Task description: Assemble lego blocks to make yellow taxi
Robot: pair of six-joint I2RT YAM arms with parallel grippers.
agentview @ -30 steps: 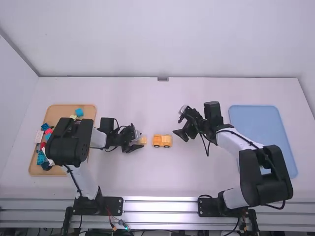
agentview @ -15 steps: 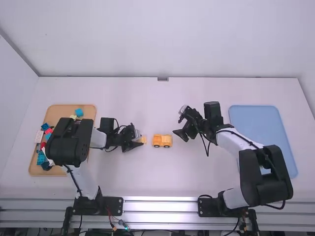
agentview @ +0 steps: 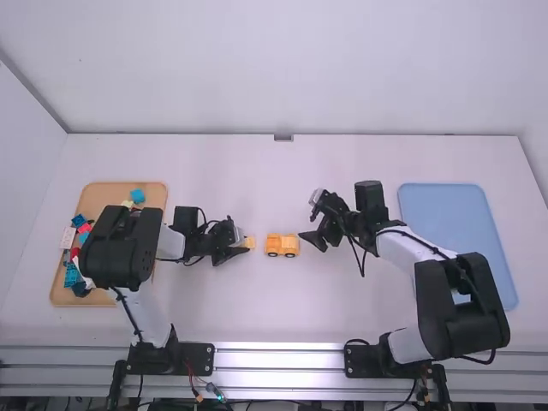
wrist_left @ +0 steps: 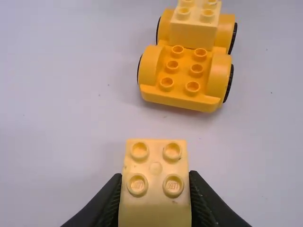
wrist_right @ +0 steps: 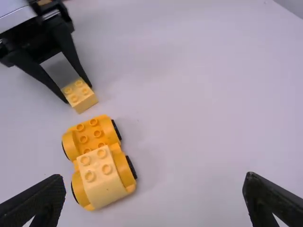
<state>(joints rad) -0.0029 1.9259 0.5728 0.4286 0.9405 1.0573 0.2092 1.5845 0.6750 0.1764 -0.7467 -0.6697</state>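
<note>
My left claw [wrist_left: 155,177] pinches a yellow block [wrist_left: 155,210] beside the wheeled yellow base [wrist_left: 177,100] — its fingers have drawn in over the last second. My right claw [wrist_right: 154,182], spread wide, has edged nearer the base — steadying it seems next, before I seat the block.

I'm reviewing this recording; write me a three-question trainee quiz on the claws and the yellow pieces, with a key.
1. True or false: the right claw is gripping a block.
2. What does the left claw grip? A) a red block; B) a pale yellow block; C) a blue tray.
3. Fill in: the bare end of the taxi base shows ___ studs.

Key: 1 false, the right claw is open and empty; 2 B; 3 six.
</note>
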